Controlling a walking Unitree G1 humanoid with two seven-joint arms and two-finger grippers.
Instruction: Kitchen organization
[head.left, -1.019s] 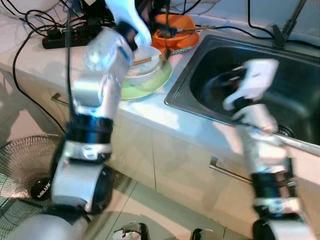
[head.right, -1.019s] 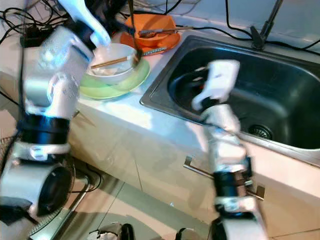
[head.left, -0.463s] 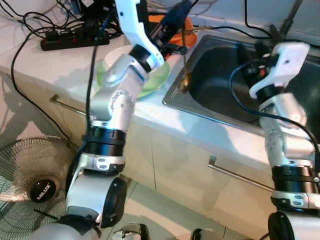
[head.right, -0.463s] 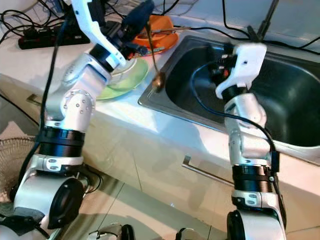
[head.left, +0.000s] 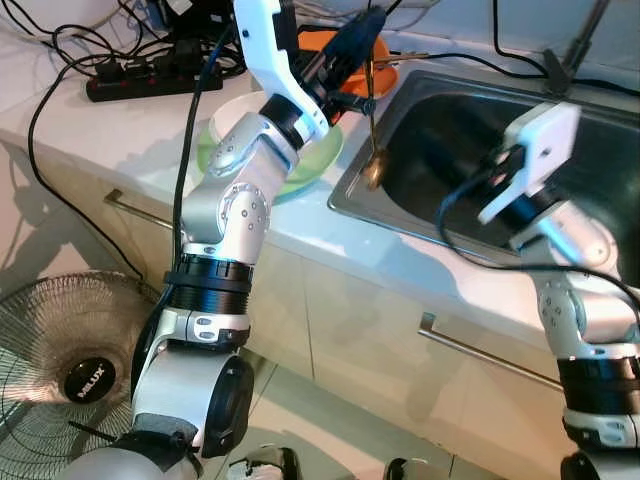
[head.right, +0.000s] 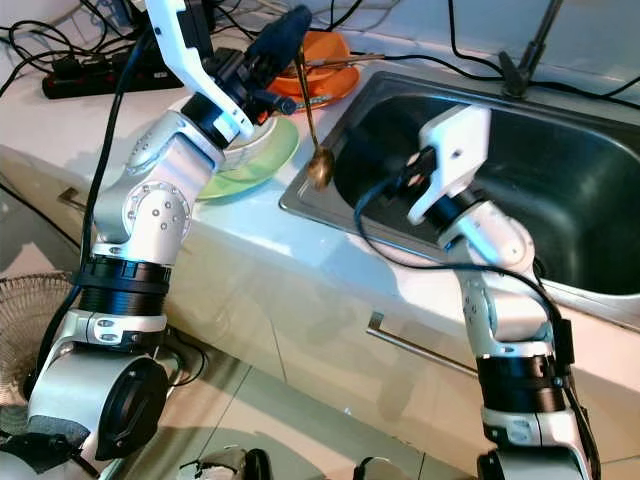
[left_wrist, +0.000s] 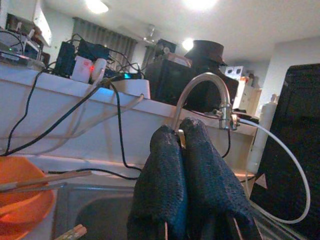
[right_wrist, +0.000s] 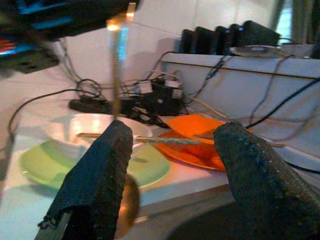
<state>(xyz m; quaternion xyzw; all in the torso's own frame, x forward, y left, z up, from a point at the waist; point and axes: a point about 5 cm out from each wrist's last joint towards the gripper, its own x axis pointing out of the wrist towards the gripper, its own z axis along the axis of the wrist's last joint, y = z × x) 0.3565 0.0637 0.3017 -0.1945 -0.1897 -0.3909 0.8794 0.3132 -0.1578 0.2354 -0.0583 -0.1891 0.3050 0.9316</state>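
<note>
My left gripper (head.right: 285, 35) is shut on the top of a brass spoon (head.right: 320, 165), which hangs straight down over the left rim of the steel sink (head.right: 590, 215). In the left wrist view the fingers (left_wrist: 165, 170) pinch the thin handle (left_wrist: 179, 138). My right gripper (right_wrist: 177, 131) is open and faces the spoon (right_wrist: 117, 65) from above the sink, with one finger close beside it. Its white wrist (head.right: 450, 150) is over the basin. A white bowl (right_wrist: 95, 125) with chopsticks (right_wrist: 155, 141) across it sits on a green plate (head.left: 320, 160).
An orange bowl (head.right: 335, 50) stands on the counter behind the plate. A power strip with tangled cables (head.left: 140, 85) lies at the back left. A fan (head.left: 60, 350) stands on the floor at the left. A faucet (left_wrist: 200, 85) curves over the sink.
The left gripper has moved the spoon away from the dishes and now holds it nearly still at the sink's edge. The right arm has risen and swung left towards the spoon.
</note>
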